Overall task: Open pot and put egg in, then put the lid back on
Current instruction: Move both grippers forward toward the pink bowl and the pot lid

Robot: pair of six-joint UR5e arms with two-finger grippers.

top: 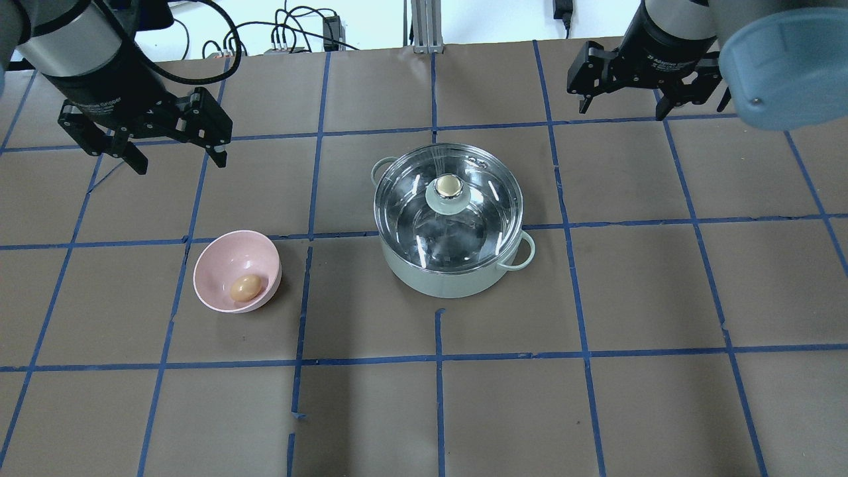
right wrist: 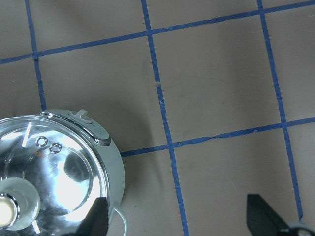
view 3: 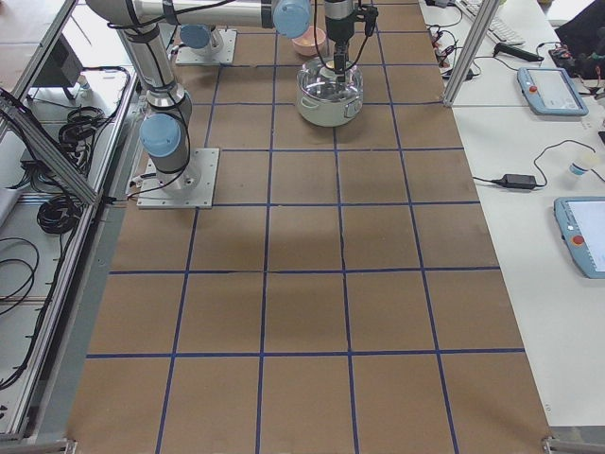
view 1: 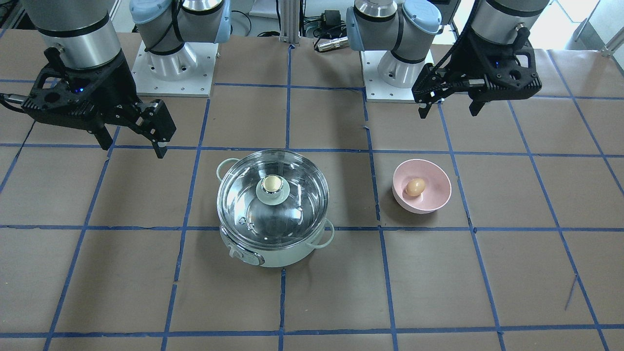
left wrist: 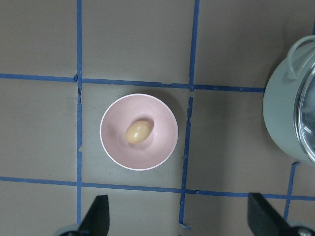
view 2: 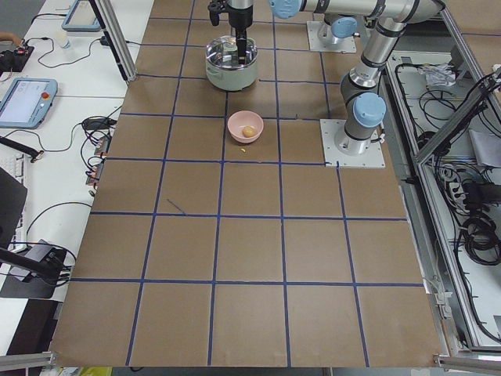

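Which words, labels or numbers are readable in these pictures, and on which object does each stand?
"Adaptive Gripper", faint: on the left gripper, at its top.
"Adaptive Gripper", with blurred characters before it: on the right gripper, at its top.
Small print on the pot, at its front: too small to read.

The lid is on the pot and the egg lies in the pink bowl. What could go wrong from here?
1. The glass lid offers only its small round knob to grip; the right gripper might slip and drop it.
2. The egg lies deep in the pink bowl; the left gripper may strike the rim or crack the egg.
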